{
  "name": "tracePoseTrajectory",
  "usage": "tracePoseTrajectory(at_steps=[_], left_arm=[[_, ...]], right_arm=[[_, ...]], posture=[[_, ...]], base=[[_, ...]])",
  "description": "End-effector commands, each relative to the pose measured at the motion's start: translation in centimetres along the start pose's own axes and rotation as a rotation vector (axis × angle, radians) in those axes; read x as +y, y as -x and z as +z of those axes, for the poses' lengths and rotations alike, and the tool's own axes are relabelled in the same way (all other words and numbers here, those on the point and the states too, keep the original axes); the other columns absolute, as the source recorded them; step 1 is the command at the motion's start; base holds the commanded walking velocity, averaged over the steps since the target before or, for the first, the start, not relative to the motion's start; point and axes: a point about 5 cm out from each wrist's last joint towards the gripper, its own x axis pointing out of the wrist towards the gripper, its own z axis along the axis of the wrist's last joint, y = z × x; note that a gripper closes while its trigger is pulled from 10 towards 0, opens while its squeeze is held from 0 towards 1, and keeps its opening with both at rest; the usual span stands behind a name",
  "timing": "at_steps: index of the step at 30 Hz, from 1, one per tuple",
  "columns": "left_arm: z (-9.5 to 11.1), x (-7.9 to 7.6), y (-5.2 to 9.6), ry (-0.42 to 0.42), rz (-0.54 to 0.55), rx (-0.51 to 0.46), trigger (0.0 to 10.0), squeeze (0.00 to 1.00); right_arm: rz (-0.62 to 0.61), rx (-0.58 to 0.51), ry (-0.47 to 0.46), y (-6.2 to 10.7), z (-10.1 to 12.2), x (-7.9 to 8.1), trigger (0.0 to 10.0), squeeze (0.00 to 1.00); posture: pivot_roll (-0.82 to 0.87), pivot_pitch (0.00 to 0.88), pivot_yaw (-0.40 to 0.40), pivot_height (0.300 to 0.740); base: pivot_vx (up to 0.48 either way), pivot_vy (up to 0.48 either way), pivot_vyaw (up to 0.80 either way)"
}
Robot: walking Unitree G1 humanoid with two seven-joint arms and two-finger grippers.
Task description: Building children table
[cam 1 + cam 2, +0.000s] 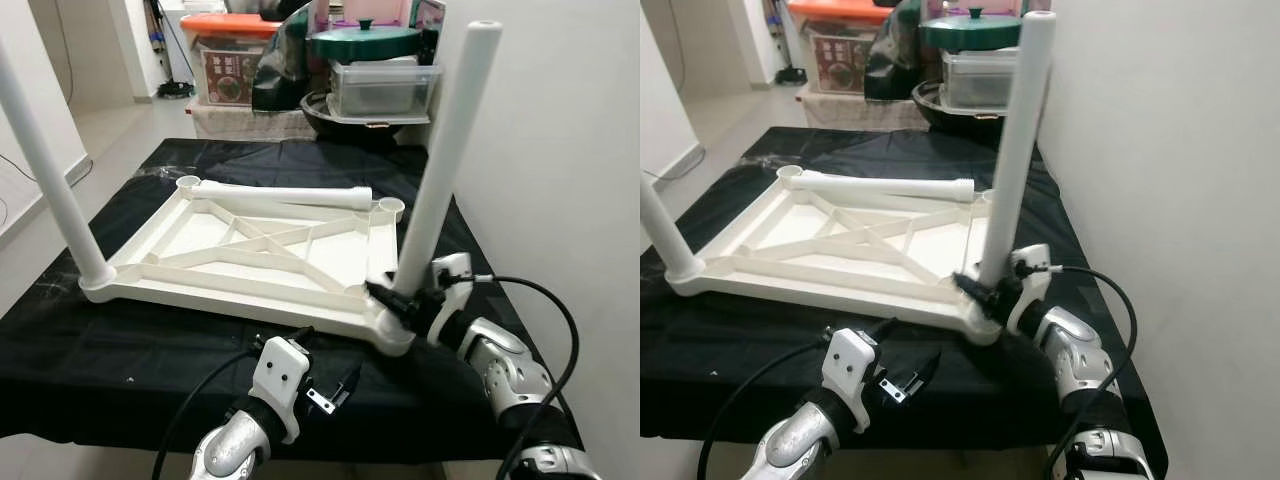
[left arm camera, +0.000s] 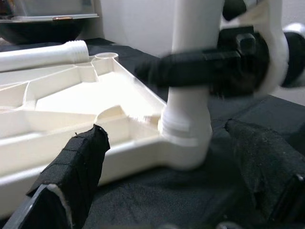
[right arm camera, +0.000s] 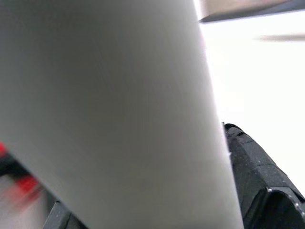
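White tabletop [image 1: 250, 250] lying upside down on a black cloth [image 1: 150, 360], with 2 legs standing in its near corner sockets and 1 loose leg [image 1: 285, 195] lying across its far edge. The right gripper [image 1: 400, 300] is clamped around the base of the near-right leg [image 1: 445, 160]. The left gripper [image 2: 176, 176], fingers spread wide and holding nothing, sits just before that corner.
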Motion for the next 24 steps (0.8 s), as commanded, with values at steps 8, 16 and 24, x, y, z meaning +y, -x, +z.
tracePoseTrajectory(at_steps=[8, 16, 24], left_arm=[[-0.1, 0.0, 0.1, -0.005, 0.001, 0.002, 10.0, 0.00], [0.0, 0.0, 0.0, -0.003, 0.001, 0.001, 10.0, 0.00], [0.0, 0.0, 0.1, -0.001, 0.000, 0.002, 10.0, 0.00]], right_arm=[[0.241, 0.087, 0.069, -2.2, 0.0, 1.6, 10.0, 0.00], [0.199, 0.042, 0.107, -2.6, 0.7, 1.4, 0.0, 0.00], [-0.470, -0.089, 0.091, -2.8, 0.6, -1.7, 0.0, 0.00]], posture=[[0.07, 0.000, -0.038, 0.740], [0.04, 0.000, -0.037, 0.740], [0.04, 0.000, -0.024, 0.740]], base=[[0.000, 0.000, 0.00], [0.000, 0.000, 0.00], [0.000, 0.000, 0.00]])
